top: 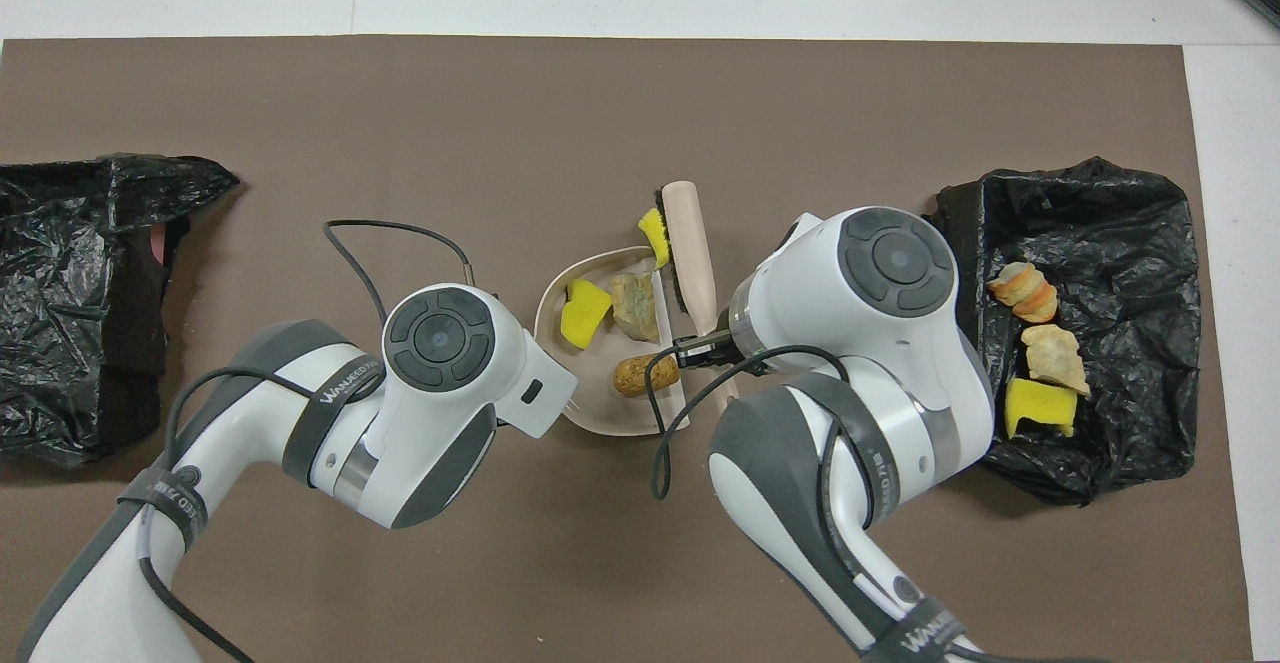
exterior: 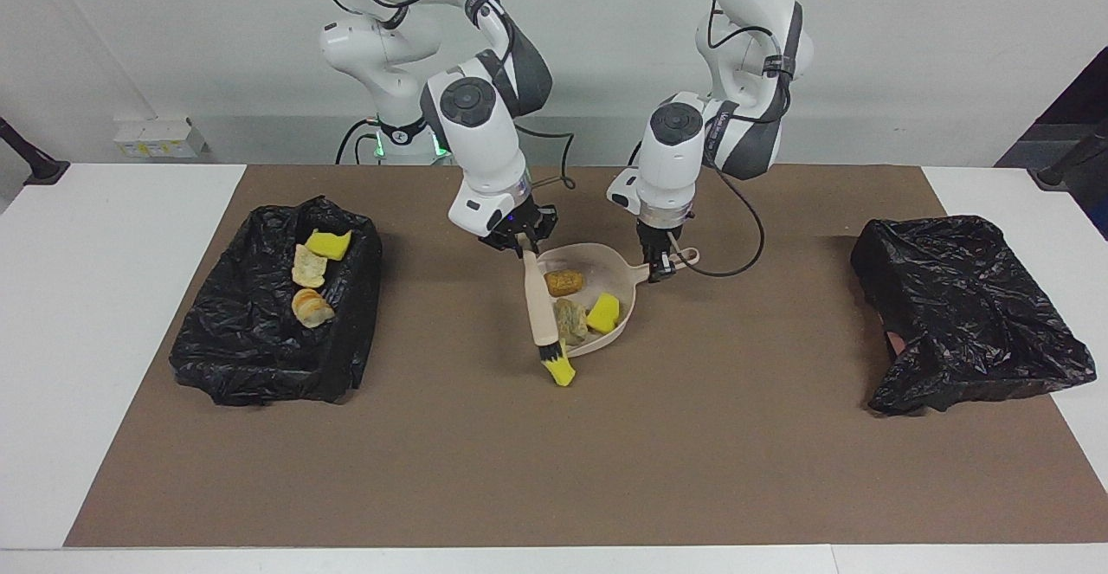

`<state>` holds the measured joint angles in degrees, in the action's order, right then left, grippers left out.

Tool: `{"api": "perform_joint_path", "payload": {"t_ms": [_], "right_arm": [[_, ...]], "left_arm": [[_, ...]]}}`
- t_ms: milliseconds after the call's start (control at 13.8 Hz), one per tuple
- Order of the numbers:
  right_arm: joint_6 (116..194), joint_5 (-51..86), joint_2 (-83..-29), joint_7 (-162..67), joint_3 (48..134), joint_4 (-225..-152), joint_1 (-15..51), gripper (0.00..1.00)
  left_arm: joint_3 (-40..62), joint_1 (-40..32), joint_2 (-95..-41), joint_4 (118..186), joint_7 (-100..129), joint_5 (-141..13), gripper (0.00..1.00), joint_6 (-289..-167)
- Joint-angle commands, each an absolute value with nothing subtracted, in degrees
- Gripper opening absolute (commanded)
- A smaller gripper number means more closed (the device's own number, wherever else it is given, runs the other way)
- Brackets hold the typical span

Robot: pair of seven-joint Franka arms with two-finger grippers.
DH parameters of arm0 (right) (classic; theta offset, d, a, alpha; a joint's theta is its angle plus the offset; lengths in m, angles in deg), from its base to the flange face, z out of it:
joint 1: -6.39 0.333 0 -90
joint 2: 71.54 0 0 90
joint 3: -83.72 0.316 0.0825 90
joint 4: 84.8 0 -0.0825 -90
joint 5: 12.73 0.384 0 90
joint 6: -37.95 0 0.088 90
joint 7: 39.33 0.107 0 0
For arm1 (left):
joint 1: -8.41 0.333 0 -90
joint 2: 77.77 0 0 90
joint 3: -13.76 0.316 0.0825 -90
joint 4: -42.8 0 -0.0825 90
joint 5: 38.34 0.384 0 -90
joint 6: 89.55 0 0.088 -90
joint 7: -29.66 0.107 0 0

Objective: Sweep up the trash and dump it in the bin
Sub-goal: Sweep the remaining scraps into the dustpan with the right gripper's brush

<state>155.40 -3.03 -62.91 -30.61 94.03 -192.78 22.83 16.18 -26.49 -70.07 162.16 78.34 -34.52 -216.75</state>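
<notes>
Brush and dustpan at frame centre.
R gripper (exterior: 517, 242) clamps brush (exterior: 542, 314), bristles touch a yellow chunk (exterior: 562, 372) at dustpan (exterior: 602, 264) lip; L gripper (exterior: 658, 269) pinches its handle. 3 lumps (exterior: 571, 301) in pan, 3 in bin (exterior: 260, 357), centre-left.

Three lumps (exterior: 572, 303) in dustpan (exterior: 620, 260), one (exterior: 562, 372) beside its lip.

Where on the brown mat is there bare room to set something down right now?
Bare mat runs along the edge farthest from the robots, and between the dustpan and the closed black bag. It is crowded mid-mat around the dustpan, brush and both grippers; the open bin holds trash.
</notes>
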Motion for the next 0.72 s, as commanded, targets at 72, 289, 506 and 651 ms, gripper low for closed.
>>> {"api": "perform_joint_path", "payload": {"t_ms": [72, 289, 506, 651], "right_arm": [[153.70, -10.07, -60.82, -43.69, 94.44, -189.32, 19.59, 0.00], [151.59, -17.81, -55.40, -52.33, 94.35, -185.11, 15.37, 0.00], [149.84, -18.44, -51.07, -49.90, 94.35, -182.71, 17.45, 0.00], [149.66, -17.13, -49.84, -44.45, 94.62, -183.50, 20.18, 0.00]], "left_arm": [[16.66, -24.82, -71.53, 163.03, 77.47, -34.30, 0.00, -216.82], [16.84, -22.79, -71.35, 160.40, 76.52, -34.30, 0.00, -211.82], [16.84, -22.52, -71.79, 161.10, 71.07, -34.21, 0.00, -209.96], [16.84, -22.87, -72.23, 161.71, 71.06, -34.12, 0.00, -210.04]]}}
